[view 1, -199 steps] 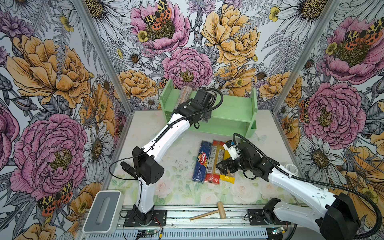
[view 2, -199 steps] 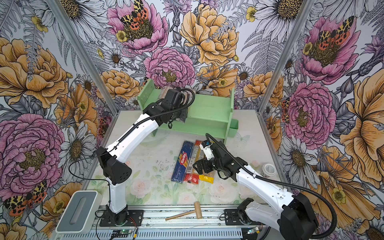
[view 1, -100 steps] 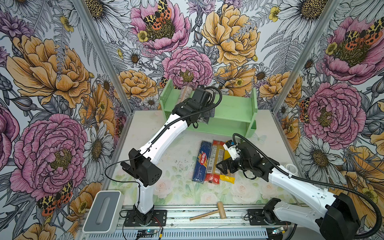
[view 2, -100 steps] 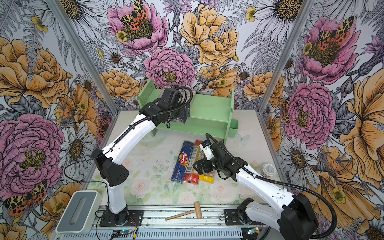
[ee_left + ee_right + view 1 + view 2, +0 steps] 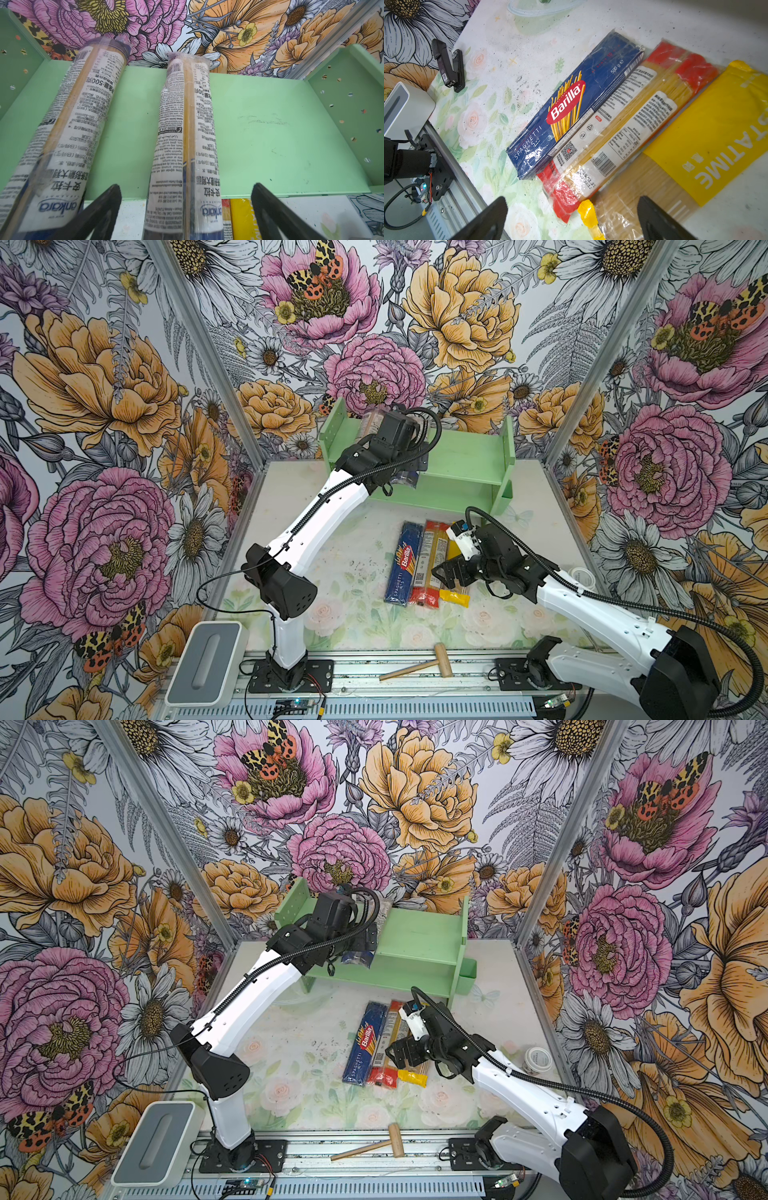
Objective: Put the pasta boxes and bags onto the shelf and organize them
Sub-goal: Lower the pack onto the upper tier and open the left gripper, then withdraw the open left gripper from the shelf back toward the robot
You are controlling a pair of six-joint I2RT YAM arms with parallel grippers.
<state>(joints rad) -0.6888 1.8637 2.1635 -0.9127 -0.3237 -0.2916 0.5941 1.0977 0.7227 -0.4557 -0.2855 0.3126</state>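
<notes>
- At the near edge, a small wooden mallet (image 5: 419,667) is seen lying on the metal rail, with a grey box (image 5: 205,668) well to its left.
- Further in, three packs are laid side by side on the table (image 5: 332,564), running lengthwise away from the rail. The dark blue Barilla box (image 5: 404,564) is on the left, the red-ended bag (image 5: 430,568) lies against its right side, and the yellow bag (image 5: 716,135) is just beside that.
- The right gripper (image 5: 572,199) is held over the near ends of the red-ended bag and the yellow bag. Its fingers (image 5: 654,216) are spread wide, and nothing is gripped.
- At the far side of the table, the shelf (image 5: 461,464) is stood against the back wall.
- Two clear packs are laid front to back on its upper tier, with their near ends overhanging the front edge. The first blue-ended bag (image 5: 79,116) is nearer the left side panel, and the second blue-ended bag (image 5: 187,128) is beside it but apart from it.
- The left gripper (image 5: 186,186) is held at the front of the upper tier. Its fingers (image 5: 104,205) are fully parted on either side of the second blue-ended bag, a gap is seen on both sides, and nothing is held.
</notes>
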